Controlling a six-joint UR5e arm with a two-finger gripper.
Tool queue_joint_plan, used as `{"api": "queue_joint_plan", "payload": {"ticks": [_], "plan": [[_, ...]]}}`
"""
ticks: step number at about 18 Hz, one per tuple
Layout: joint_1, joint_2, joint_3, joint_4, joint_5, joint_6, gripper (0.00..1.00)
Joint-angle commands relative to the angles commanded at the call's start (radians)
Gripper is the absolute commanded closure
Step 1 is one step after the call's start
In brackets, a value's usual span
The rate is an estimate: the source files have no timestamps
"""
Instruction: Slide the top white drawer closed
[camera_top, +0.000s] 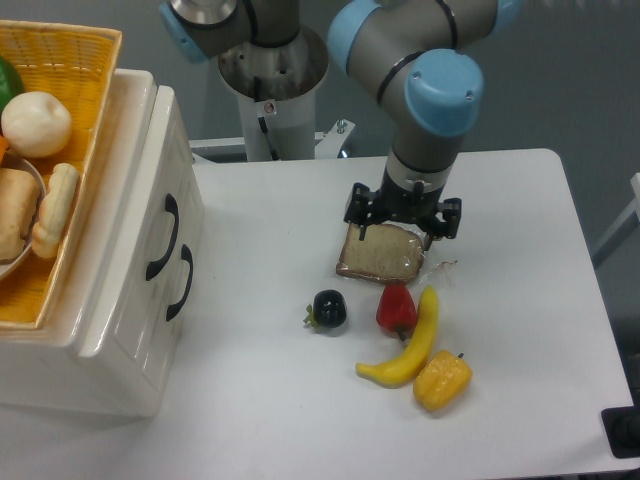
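A: Where does the glossy cream-white top drawer (150, 215) sit, and which way does it face?

B: It sits at the left edge of the white table (520, 400), upper of two fronts on the cream cabinet (110, 370). Its front faces right, toward the table's middle, and its black C-shaped handle (162, 236) runs roughly top to bottom in the picture. The lower drawer front's black handle (180, 283) lies just below and right of it.

A: Materials?

B: The cabinet looks smooth, shiny and rounded at the corners. A woven yellow basket (70, 60) rests on top, holding bread rolls and a pale round item.

A: And the two-finger gripper (403, 222)?

B: It hangs over the bagged slice of brown bread (380, 254), fingers pointing down and set apart, holding nothing. It is well apart from the drawer.

A: Room to move?

B: Bare tabletop lies between the cabinet and the food. A dark round fruit (328, 309), a red pepper (396, 309), a yellow banana (408, 347) and a yellow pepper (442, 379) cluster near the centre.
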Motion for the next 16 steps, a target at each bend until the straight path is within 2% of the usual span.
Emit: {"api": "queue_joint_plan", "payload": {"ticks": [4,12,16], "plan": [[-0.038,0.012,0.015,-0.009,-0.106,-0.126,0.00],[-0.176,-0.001,0.009,-0.017,-0.131,-0.244,0.00],[-0.233,0.000,0.002,-0.032,-0.134,-0.259,0.00]]}}
